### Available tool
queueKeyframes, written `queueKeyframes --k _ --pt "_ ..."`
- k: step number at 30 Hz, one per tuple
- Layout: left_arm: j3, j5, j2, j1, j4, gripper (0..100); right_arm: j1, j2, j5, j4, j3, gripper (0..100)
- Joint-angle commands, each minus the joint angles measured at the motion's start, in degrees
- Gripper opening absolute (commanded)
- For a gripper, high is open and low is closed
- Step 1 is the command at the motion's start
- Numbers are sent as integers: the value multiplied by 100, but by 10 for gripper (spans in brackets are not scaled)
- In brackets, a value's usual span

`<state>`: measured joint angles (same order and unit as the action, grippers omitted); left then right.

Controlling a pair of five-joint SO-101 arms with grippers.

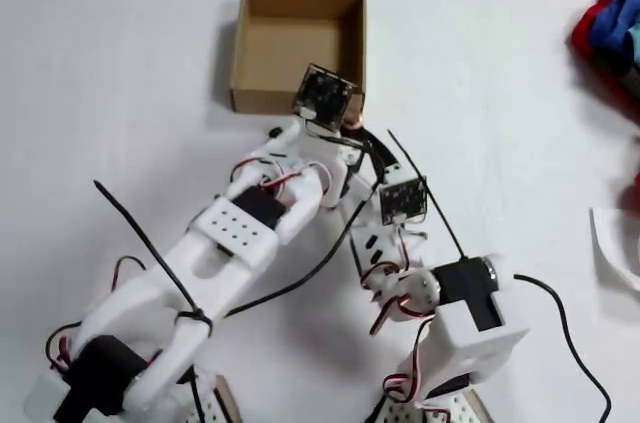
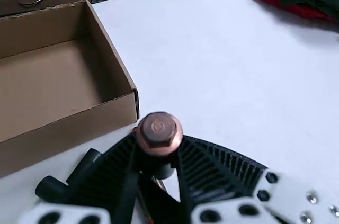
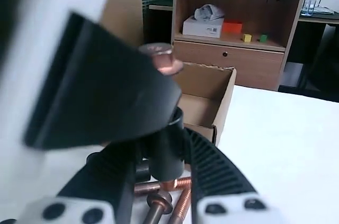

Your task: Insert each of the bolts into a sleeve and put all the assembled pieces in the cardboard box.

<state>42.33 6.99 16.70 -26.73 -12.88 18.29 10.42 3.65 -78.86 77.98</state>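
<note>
Bolt and sleeve held, near the box corner.
Box (image 2: 58,81) on the left; left gripper (image 2: 158,149) clamped on bolt (image 2: 159,128), head between the fingers (image 2: 214,163). Right gripper (image 3: 164,147) closed on black sleeve (image 3: 167,164) (close to the held bolt), loose bolts (image 3: 168,202) on the table (image 3: 286,144) beneath.

The bolt (image 2: 159,132) in my left gripper (image 2: 159,152) sits just before the box's (image 1: 265,100) right near corner. The sleeve (image 3: 168,160) in my right gripper (image 3: 161,147) is close by, nearer me, with loose bolts (image 3: 177,203) on the table (image 1: 120,93) beside it.
</note>
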Motion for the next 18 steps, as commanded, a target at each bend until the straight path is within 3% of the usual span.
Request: queueKeyframes --k 1,5,15,18 --pt "-198 -88 53 -26 -70 116 -163 -57 -70 -40 -220 20" --pt "-198 -88 53 -26 -79 207 -163 -57 -70 -40 -211 22" --pt "-664 -123 202 404 -97 146 -180 -48 -53 -40 -211 21" --pt "-963 -132 536 659 -571 146 -198 -22 -53 -40 -202 21"
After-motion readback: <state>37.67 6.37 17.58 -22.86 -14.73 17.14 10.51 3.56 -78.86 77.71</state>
